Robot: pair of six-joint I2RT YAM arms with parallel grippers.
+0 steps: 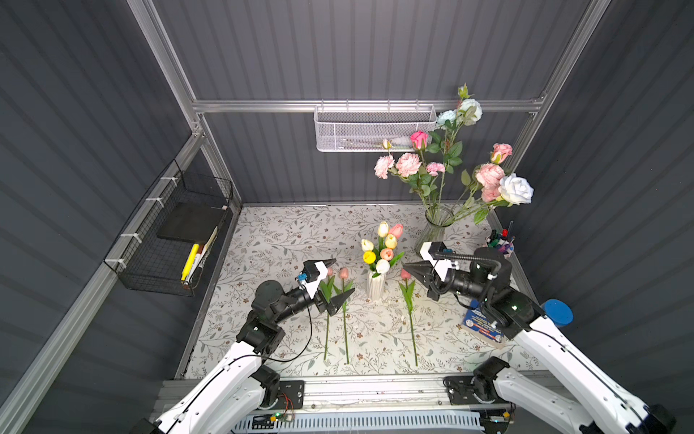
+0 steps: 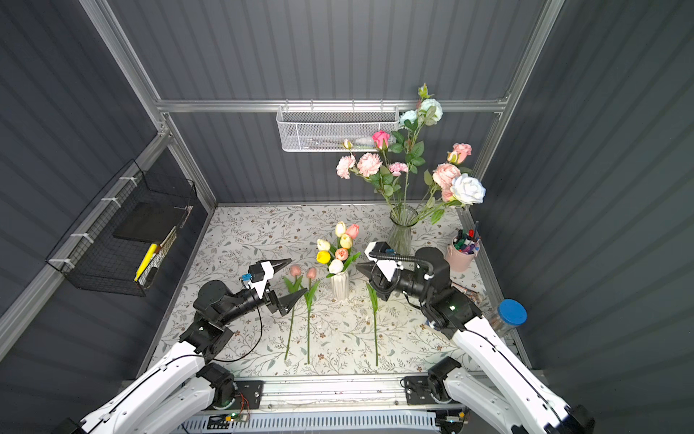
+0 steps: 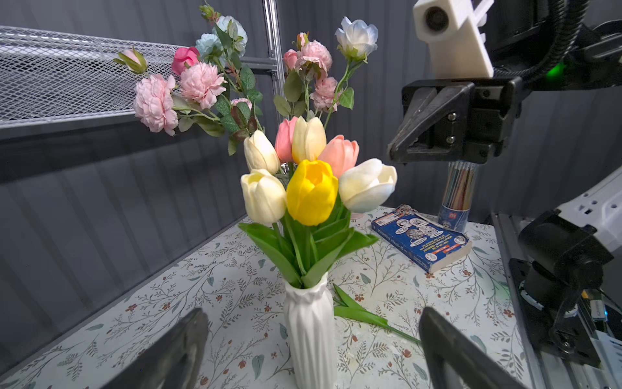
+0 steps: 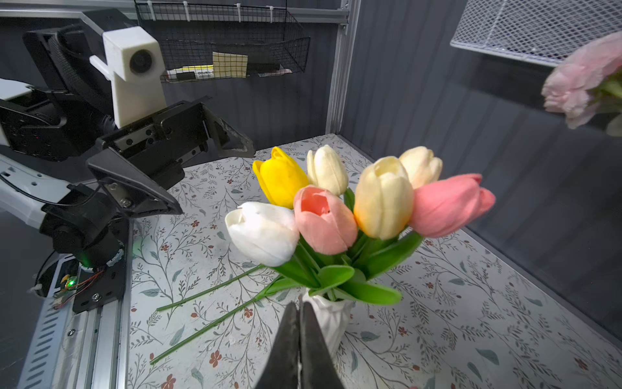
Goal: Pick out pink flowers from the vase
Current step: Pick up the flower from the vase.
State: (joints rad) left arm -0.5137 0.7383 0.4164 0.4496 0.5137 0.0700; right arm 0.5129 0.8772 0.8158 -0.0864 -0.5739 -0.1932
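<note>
Two pink tulips (image 1: 386,254) stand in the white vase (image 1: 375,287); three lie on the bench (image 1: 281,240) at 5 and 7 o'clock — apparently sorted. Left end effector (image 1: 343,275), 9 o'clock: spread. Right end effector (image 4: 299,313), 3 o'clock: pressed together, empty.

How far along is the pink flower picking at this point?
Done: three pink tulips lie on the table, out of the white vase. In hand: nothing; the right pincer is shut and empty, the left pincer open. Left: two pink tulips in that vase, plus pink blooms in the glass vase.
</note>
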